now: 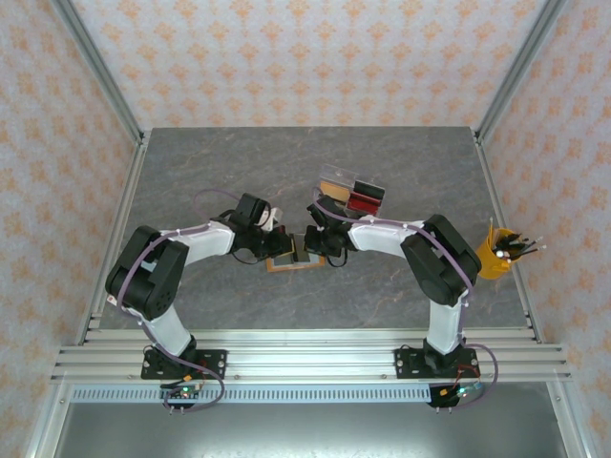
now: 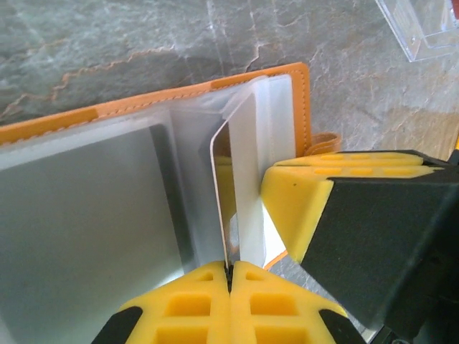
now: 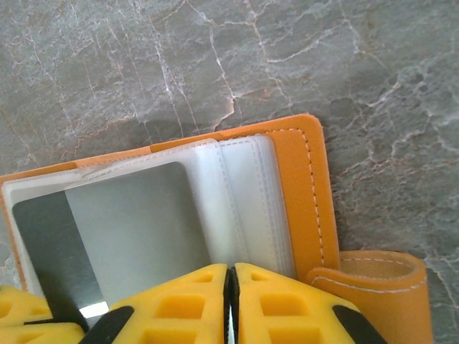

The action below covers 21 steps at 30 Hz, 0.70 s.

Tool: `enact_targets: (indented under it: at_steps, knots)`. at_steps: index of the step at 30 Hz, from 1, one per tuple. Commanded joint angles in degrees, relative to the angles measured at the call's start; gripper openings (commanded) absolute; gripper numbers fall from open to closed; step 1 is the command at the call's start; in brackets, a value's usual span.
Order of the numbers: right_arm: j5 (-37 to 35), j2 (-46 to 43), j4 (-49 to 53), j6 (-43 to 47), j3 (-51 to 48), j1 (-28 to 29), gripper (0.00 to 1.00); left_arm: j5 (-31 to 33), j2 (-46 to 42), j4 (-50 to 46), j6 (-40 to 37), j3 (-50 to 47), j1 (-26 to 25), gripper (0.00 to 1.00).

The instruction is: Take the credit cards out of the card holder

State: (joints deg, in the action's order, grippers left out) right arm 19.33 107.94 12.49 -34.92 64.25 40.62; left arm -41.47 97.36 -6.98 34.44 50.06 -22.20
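Clear case just behind card holder, pen cup far right, open table left and front

A grey, veined stone-look table spans the middle of the overhead view. Just above centre on it lies a clear case holding tan, black and red blocks. The case's corner also shows at the upper right of the left wrist view. At the table's right edge sits a yellow cup full of pens. Pale walls with an orange pattern fill the top and sides, and metal rails cross the lower part.
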Motion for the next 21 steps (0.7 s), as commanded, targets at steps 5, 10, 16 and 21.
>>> enact_targets:
  at_steps: [5, 10, 16, 21]
  knots:
    - [-3.9, 1.5, 7.3, 0.6, -0.5, 0.2, 0.12, 1.8, -6.6, -13.3, -6.9, 3.1, 3.0, 0.0]
    - [-1.2, -1.3, 5.4, 1.7, 0.4, 0.2, 0.15, 3.3, -11.3, -19.1, -8.6, 5.4, 5.0, 0.0]
    - [4.0, -9.8, 1.2, 2.5, 0.4, -0.6, 0.26, 2.6, -17.1, -18.0, -5.4, 6.7, 5.7, 0.0]
    - [13.9, -17.1, -8.2, -2.2, -4.6, -5.3, 0.49, -1.9, -20.5, -9.5, 1.6, 6.2, 5.7, 0.0]
